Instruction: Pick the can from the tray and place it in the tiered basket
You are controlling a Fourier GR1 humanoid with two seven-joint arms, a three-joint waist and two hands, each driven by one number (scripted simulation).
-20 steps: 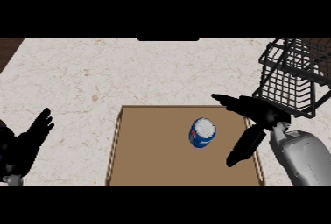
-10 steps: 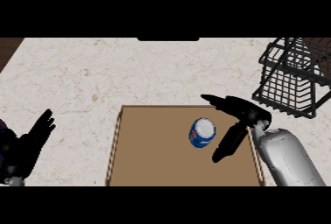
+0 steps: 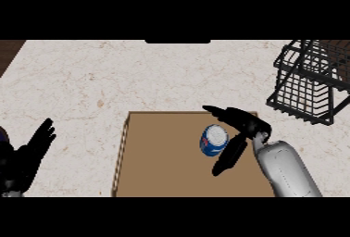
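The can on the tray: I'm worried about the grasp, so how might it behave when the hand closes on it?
The can looks round and smooth, so it may slip or roll on the flat tray. It seems small beside the right hand, so probably light. The open fingers flank it, so nudging it sideways seems possible.

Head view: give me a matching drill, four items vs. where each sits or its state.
Items:
1. can
2. tiered basket
3. left hand
4. right hand

Places/states:
A. open, resting at the view's left edge
B. on the counter, at the view's upper right
C. standing on the tray
D. open around the can, fingers on either side

Pairs: 1-C, 2-B, 3-A, 4-D
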